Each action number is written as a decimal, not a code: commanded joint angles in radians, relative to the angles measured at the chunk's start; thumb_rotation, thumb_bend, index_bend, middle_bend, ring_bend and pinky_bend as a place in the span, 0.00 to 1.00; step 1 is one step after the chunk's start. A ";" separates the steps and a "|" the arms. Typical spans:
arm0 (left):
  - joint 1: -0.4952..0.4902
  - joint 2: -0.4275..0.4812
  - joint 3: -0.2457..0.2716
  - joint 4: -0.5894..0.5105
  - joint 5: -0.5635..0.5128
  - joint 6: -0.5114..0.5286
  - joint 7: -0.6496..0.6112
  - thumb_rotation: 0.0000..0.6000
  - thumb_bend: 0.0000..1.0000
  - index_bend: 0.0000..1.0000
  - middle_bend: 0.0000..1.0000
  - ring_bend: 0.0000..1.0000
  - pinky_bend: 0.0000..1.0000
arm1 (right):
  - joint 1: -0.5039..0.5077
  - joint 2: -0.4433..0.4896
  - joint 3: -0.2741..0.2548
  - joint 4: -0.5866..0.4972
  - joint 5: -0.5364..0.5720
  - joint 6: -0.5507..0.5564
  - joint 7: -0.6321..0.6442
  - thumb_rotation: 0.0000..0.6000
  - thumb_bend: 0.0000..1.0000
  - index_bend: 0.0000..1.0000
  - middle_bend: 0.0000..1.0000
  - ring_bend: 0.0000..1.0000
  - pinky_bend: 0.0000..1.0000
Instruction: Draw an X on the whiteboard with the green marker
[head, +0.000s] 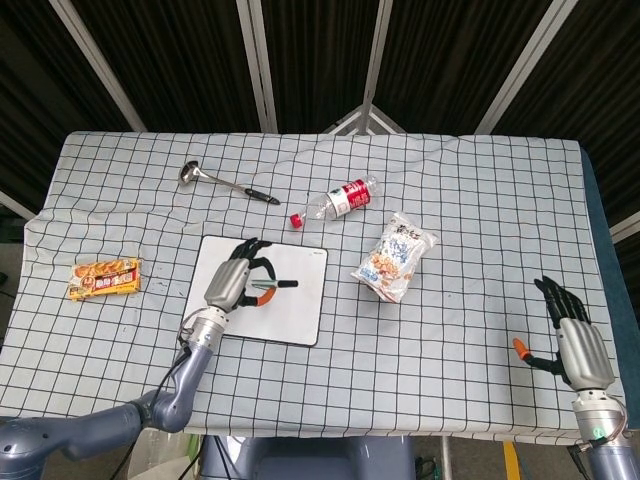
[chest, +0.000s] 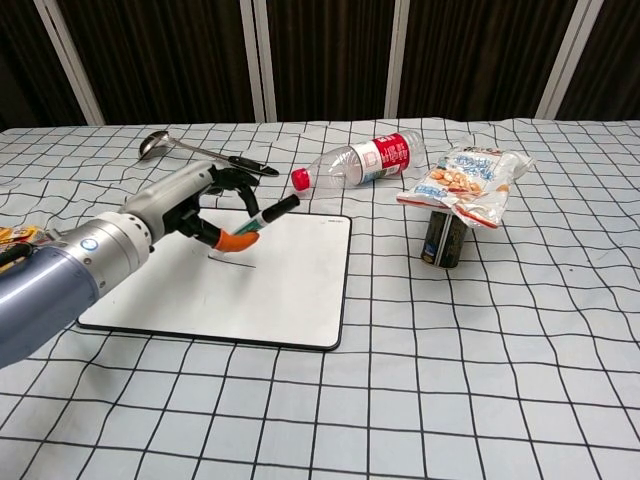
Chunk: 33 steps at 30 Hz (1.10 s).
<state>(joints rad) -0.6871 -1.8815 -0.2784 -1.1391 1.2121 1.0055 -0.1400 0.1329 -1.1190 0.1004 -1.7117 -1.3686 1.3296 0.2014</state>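
The whiteboard (head: 300, 305) (chest: 290, 285) lies flat at the table's front left. My left hand (head: 230, 283) (chest: 192, 206) hovers over its left half and pinches the green marker (head: 272, 285) (chest: 265, 213). The marker is tilted, cap end pointing right, tip down toward the board near the orange thumb tip. A short dark stroke (chest: 232, 263) shows on the board just below the tip. My right hand (head: 574, 337) rests near the front right table edge with its fingers spread and nothing in it. The chest view does not show it.
A ladle (head: 225, 183) (chest: 195, 150) and a plastic bottle (head: 337, 201) (chest: 368, 161) lie behind the board. A snack bag (head: 396, 257) (chest: 462, 183) rests on a dark can (chest: 442, 238) to the right. An orange snack packet (head: 104, 277) lies far left.
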 joint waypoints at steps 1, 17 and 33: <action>0.003 0.027 0.006 0.051 0.030 0.006 -0.032 1.00 0.54 0.71 0.13 0.00 0.00 | 0.000 -0.001 0.001 -0.001 0.001 0.000 -0.001 1.00 0.31 0.00 0.00 0.00 0.00; -0.010 0.083 -0.054 0.046 0.054 0.063 -0.126 1.00 0.54 0.71 0.13 0.00 0.00 | -0.002 -0.002 -0.001 -0.004 -0.006 0.006 -0.005 1.00 0.31 0.00 0.00 0.00 0.00; -0.047 -0.057 -0.049 0.049 0.002 0.049 -0.050 1.00 0.54 0.71 0.13 0.00 0.00 | -0.001 0.003 -0.001 0.000 -0.002 0.000 0.001 1.00 0.31 0.00 0.00 0.00 0.00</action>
<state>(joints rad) -0.7312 -1.9355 -0.3274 -1.0920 1.2149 1.0546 -0.1919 0.1320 -1.1158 0.0997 -1.7120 -1.3707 1.3294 0.2023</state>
